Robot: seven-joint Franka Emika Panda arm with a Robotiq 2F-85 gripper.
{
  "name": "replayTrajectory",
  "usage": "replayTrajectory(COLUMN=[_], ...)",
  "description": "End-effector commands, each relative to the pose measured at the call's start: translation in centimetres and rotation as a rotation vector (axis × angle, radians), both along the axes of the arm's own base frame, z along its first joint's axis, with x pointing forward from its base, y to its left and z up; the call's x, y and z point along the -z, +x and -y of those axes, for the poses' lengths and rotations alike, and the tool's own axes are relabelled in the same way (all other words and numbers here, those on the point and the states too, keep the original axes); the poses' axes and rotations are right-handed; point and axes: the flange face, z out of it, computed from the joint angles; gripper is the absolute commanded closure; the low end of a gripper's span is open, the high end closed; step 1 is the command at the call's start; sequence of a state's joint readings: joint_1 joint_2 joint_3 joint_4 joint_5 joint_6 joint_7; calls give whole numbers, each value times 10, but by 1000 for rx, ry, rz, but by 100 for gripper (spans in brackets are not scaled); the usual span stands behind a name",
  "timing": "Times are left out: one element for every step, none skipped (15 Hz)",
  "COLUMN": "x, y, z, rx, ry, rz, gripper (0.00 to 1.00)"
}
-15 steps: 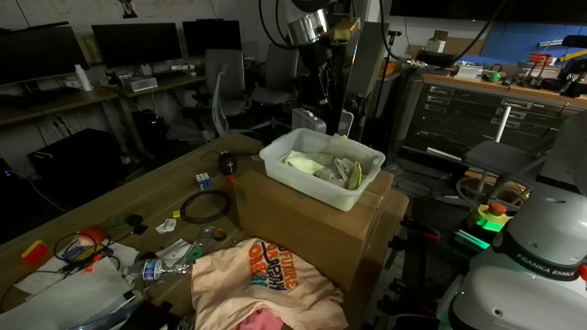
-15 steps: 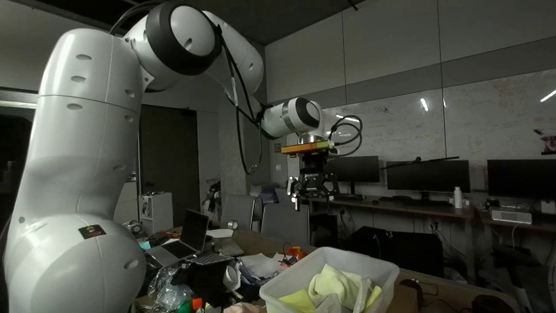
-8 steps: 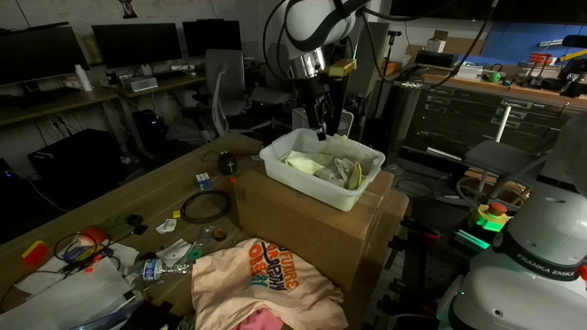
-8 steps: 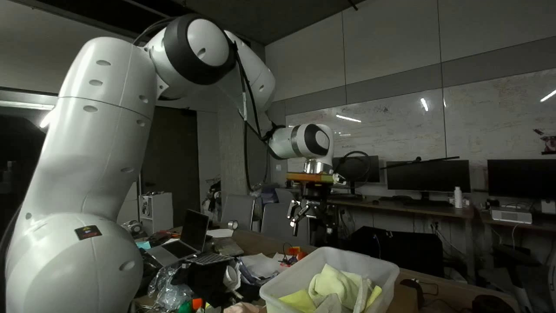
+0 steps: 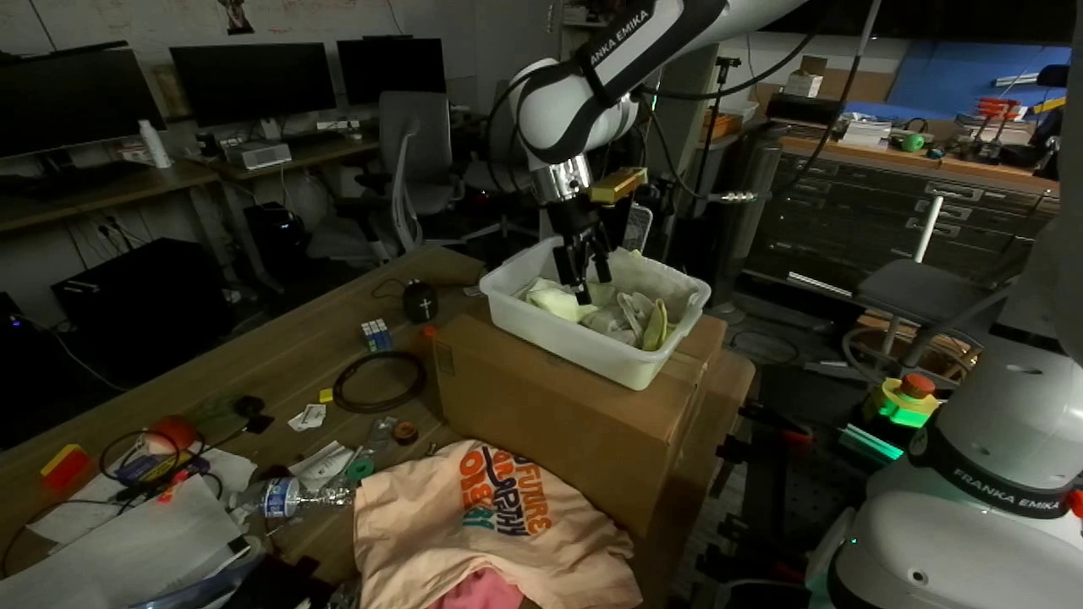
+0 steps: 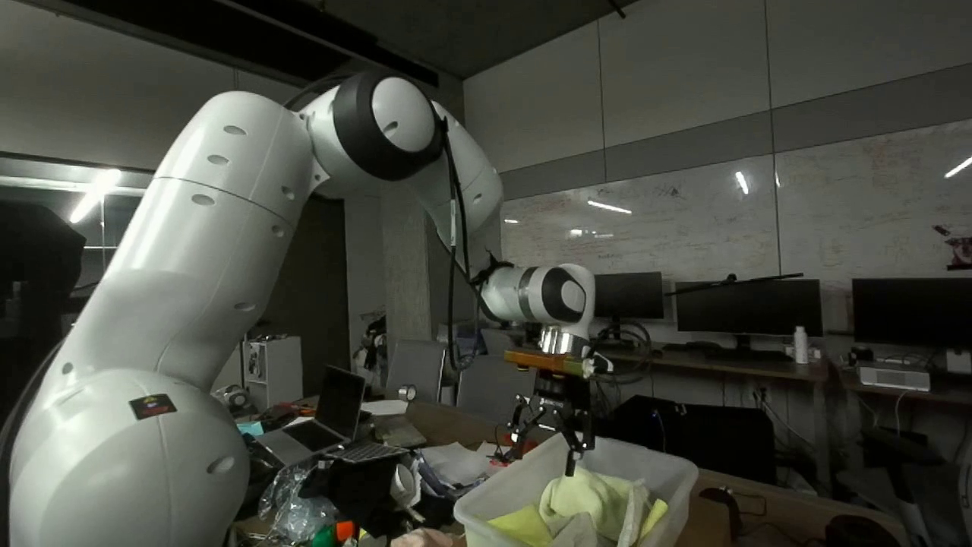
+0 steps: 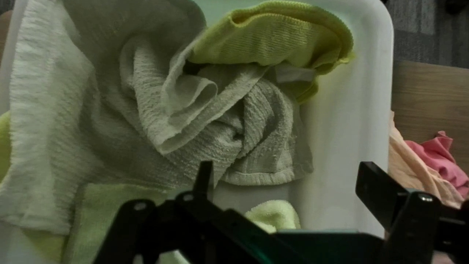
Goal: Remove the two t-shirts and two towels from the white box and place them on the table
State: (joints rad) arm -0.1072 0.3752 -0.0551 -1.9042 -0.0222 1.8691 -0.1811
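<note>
Several rumpled, nubby cloths point(image 7: 157, 113) lie in the white box point(image 5: 567, 337)

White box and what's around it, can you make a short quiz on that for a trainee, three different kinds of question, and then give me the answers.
1. Multiple choice. What colour is the lettered shirt lying outside the white box?
A. black
B. peach
C. white

2. True or false. The hand is open.

3. Short answer. What is the white box standing on?

Key
1. B, peach.
2. True.
3. A brown cardboard box.
</note>
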Motion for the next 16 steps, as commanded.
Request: replayTrajectory(x=[15, 20, 23, 23, 25, 26, 28, 31, 35, 40, 45, 50, 56, 61, 65, 70], y=[1, 0, 0, -2, -3, -4, -5, -6, -7, -10, -12, -16, -19, -24, -28, -31], z=[16, 20, 25, 31, 36, 40, 43, 44, 45, 44, 42, 41, 40, 40, 40, 41], rx=[61, 70, 82, 88, 93, 96, 98, 104, 108, 112, 113, 114, 116, 112, 117, 120], ry=[-23, -26, -32, -25, -33, -40, -43, -44, -42, -33, -30, -23, -17, -14, -13, -10], rz=[18, 17, 16, 20, 25, 31, 35, 32, 29, 14, -1, -23, -48, -68, -83, -95], gripper=[0, 0, 0, 0, 0, 0, 0, 0, 0, 0, 0, 0, 0, 0, 0, 0])
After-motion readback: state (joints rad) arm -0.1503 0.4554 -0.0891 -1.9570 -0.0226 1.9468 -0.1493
